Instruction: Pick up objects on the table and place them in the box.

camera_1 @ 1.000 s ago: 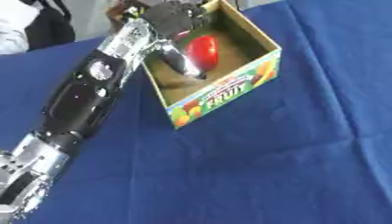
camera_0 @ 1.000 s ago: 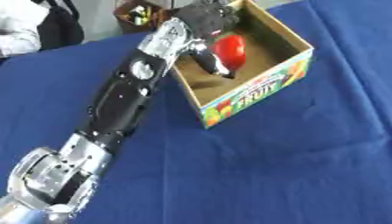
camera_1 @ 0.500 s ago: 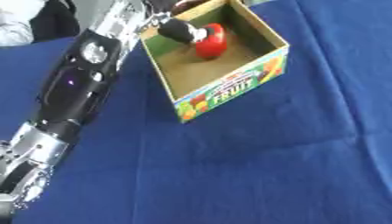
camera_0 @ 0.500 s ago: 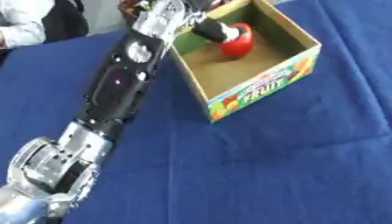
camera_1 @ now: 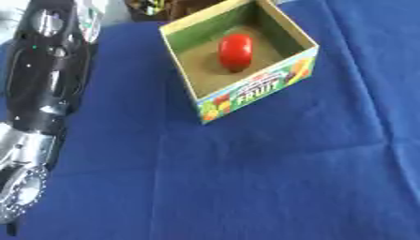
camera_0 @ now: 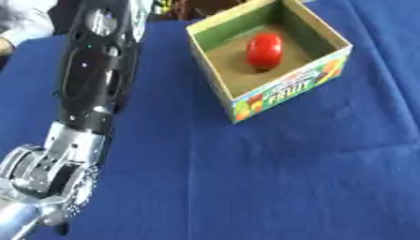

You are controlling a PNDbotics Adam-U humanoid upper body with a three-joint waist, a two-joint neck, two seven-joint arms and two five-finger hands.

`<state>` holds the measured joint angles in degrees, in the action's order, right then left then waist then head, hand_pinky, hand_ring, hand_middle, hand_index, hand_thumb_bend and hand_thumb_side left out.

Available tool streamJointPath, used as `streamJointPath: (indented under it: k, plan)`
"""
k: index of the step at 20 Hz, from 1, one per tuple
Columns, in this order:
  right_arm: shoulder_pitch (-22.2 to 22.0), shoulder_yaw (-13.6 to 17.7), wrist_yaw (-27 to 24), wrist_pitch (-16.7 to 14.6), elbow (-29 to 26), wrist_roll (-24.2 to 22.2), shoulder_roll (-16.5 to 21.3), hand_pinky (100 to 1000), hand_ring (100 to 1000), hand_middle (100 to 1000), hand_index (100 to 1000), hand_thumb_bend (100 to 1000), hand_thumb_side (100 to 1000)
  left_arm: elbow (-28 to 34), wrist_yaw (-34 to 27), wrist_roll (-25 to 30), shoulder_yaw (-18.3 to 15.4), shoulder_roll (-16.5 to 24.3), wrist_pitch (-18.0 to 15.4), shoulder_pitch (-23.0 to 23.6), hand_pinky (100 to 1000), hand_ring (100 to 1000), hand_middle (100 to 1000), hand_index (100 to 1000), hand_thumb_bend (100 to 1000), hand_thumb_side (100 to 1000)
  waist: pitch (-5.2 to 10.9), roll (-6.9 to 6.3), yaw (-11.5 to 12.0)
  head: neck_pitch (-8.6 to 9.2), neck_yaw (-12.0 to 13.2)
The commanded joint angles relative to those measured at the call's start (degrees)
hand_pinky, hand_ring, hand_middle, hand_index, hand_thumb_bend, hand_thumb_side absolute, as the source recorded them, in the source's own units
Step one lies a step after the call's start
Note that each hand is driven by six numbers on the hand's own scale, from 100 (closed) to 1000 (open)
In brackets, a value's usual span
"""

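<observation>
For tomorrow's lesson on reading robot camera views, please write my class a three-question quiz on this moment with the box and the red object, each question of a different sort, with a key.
1. True or false: the red object lies inside the box.
2. Multiple choice: which word is printed on the front of the box? A) TOYS B) FRUIT C) MILK
3. Fill in the missing word: the table is covered by a ____ cloth.

Key:
1. True. It rests on the floor of the box and no hand touches it.
2. B
3. blue
</observation>
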<state>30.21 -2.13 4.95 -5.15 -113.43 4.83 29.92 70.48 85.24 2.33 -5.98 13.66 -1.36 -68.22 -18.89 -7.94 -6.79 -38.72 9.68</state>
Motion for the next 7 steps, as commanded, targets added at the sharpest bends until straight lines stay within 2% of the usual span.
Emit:
streamJointPath:
  k: [1,3,4,7]
  plan:
    - [0.24,1.00,0.21,0.08,-1.16,0.85,0.61,695,722,503,710,100,727,5.03,-2.66,-2.52,-1.90,1.43,2.16,1.66,507,703,711,953,233,1000,1.81,0.97,0.62,-0.50,-0.65]
    - [0.04,1.17,0.25,0.12,-1.16,1.13,0.57,695,722,503,710,100,727,7.62,-4.25,-4.11,-1.86,1.52,2.69,4.23,507,703,711,953,233,1000,2.03,1.16,1.01,-0.63,-0.82]
    - [-0.05,1.33,0.27,0.14,-1.16,1.32,0.54,695,721,504,710,100,730,8.88,-5.02,-4.88,-2.05,1.93,3.01,5.49,480,680,691,953,169,989,2.25,1.35,1.51,-0.70,-1.00]
    - [-0.36,1.92,0.41,0.18,-1.16,2.05,0.66,695,721,506,710,100,731,12.42,-7.20,-7.06,-1.99,2.85,3.32,9.03,438,656,674,950,215,1000,2.70,1.81,3.08,-0.68,-1.68]
